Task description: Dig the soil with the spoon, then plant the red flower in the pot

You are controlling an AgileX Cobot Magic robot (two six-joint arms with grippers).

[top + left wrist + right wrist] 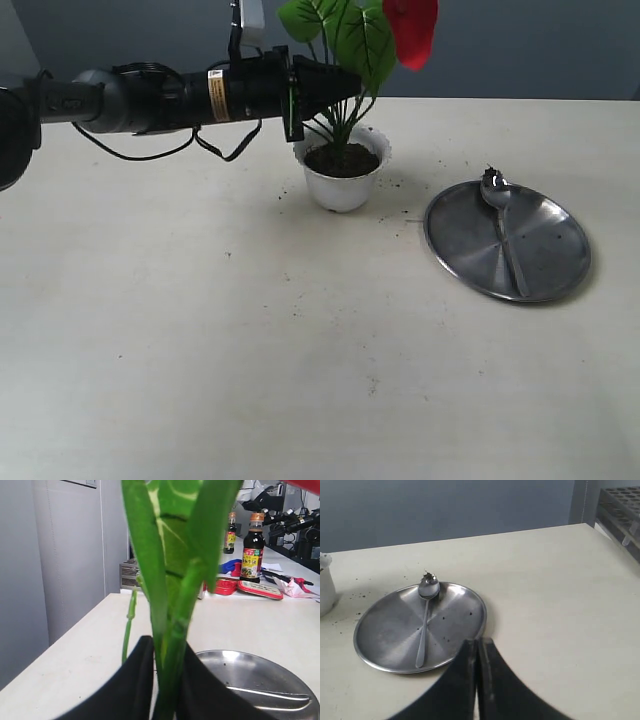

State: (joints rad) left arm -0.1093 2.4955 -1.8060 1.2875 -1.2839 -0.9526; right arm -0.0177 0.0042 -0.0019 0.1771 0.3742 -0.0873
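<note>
While the red flower (411,30) stood upright in the white pot (343,187), its thin green stems ran down into the dark soil (342,159) filling the pot's mouth. Broad green leaves (349,33) spread above, with the red bloom at about two o'clock from the pot. Crumbs of earth lay scattered on the table (250,350) close around the pot's base. At nine o'clock from the stems, the left gripper (345,82) reached in level, its black fingers (127,685) clamped on the stems just above the rim. Roughly at four o'clock from the pot sat the round steel plate (550,255), with the spoon (503,220) lying on it, bowl toward the far edge and smeared with soil. The right gripper (477,647) hung over the table near the plate, fingers pressed together on nothing.
</note>
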